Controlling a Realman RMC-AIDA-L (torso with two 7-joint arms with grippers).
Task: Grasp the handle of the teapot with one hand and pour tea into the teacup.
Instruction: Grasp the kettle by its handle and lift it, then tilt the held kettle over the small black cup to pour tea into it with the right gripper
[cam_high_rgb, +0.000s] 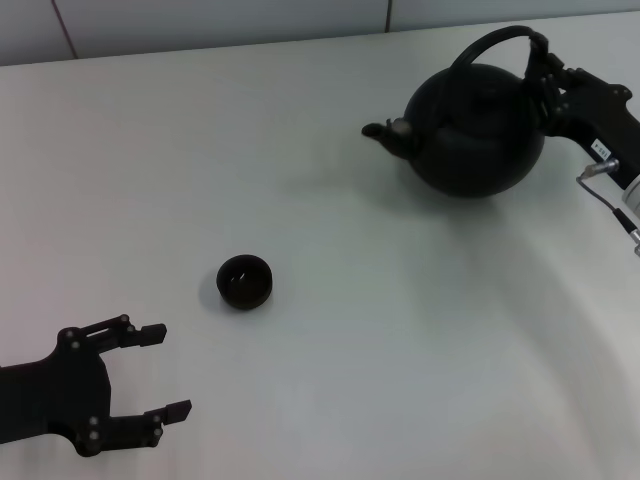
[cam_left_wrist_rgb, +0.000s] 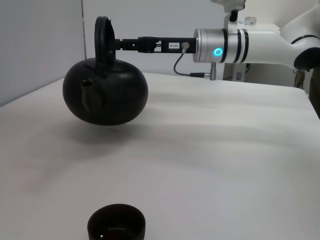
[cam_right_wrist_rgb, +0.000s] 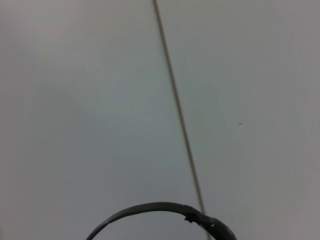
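Observation:
The matte-black teapot (cam_high_rgb: 475, 130) is at the far right of the white table (cam_high_rgb: 400, 330), its spout (cam_high_rgb: 385, 132) pointing left. My right gripper (cam_high_rgb: 545, 75) is shut on the arched handle (cam_high_rgb: 490, 38) from the right side. In the left wrist view the teapot (cam_left_wrist_rgb: 107, 92) hangs upright a little above the table with its shadow below, held by the handle (cam_left_wrist_rgb: 102, 40). The small dark teacup (cam_high_rgb: 245, 282) stands well to the left and nearer in the head view, and in front of the teapot in the left wrist view (cam_left_wrist_rgb: 116, 225). No tea shows. My left gripper (cam_high_rgb: 170, 370) is open and empty, near the cup.
The table's far edge meets a pale tiled wall (cam_high_rgb: 200, 20) just behind the teapot. My right arm's silver wrist and its cable (cam_left_wrist_rgb: 220, 46) reach in from the right. The right wrist view shows only the handle's arc (cam_right_wrist_rgb: 150, 209) against the wall.

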